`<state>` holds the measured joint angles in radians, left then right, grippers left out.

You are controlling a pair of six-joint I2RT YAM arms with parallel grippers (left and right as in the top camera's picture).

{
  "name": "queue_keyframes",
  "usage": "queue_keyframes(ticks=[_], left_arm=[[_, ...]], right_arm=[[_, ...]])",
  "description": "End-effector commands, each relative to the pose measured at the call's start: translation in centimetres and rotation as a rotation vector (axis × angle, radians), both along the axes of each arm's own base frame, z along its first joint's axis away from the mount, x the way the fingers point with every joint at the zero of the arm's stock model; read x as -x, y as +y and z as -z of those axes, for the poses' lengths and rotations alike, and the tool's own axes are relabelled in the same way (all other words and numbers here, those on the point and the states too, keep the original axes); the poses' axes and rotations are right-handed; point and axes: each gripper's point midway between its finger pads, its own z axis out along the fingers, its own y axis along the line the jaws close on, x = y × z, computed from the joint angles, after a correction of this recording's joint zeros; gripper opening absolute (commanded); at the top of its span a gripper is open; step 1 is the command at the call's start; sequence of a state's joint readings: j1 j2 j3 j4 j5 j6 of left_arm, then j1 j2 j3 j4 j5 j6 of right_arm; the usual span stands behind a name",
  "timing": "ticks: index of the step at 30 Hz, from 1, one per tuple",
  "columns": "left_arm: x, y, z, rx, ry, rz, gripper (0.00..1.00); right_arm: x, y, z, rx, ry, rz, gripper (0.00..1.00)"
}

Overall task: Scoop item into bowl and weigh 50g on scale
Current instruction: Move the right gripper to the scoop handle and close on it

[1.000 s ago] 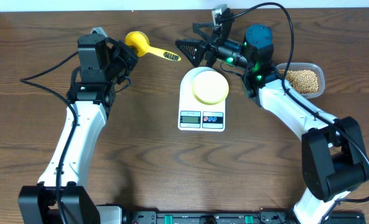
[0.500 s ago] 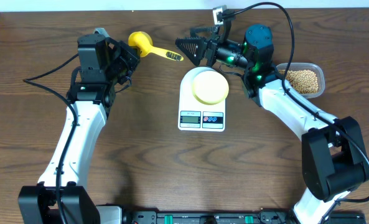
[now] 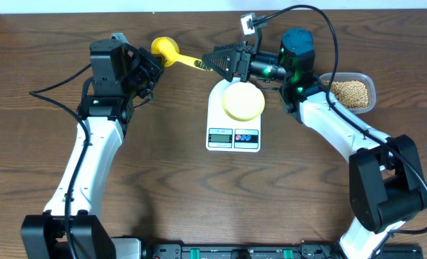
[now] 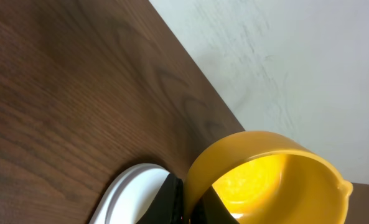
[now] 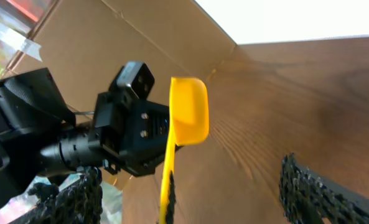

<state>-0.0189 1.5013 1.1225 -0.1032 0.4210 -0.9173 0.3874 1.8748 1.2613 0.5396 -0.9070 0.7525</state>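
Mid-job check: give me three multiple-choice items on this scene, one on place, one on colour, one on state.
1. Relative to the scale, the bowl is: A) on top B) left of it C) behind it
2. The scoop is: A) red B) yellow C) white
3. The right hand is: A) shut on the scoop B) shut on the bowl C) open
Answers: A, it rests on the platform; B, bright yellow in every view; C, its fingers stand wide apart.
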Motion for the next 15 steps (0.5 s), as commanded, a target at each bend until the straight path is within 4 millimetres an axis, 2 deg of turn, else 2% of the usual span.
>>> queue_keyframes(ticks=[1, 8, 15], left_arm=[[0.1, -0.3, -1.0, 0.013, -0.020, 0.012, 0.08], [0.1, 0.3, -0.6, 0.082, 0.037, -0.076, 0.08], [0.0, 0.7, -0.5, 0.184, 0.086, -0.173, 0.08]], right_arm=[[1.1, 1.6, -0.1, 0.012, -0.037, -0.054, 0.88], [1.2, 2.7, 0.0, 0.034, -0.105, -0.035, 0.87], [0.2, 2.5, 0.0, 0.045, -0.125, 0.032, 0.88]])
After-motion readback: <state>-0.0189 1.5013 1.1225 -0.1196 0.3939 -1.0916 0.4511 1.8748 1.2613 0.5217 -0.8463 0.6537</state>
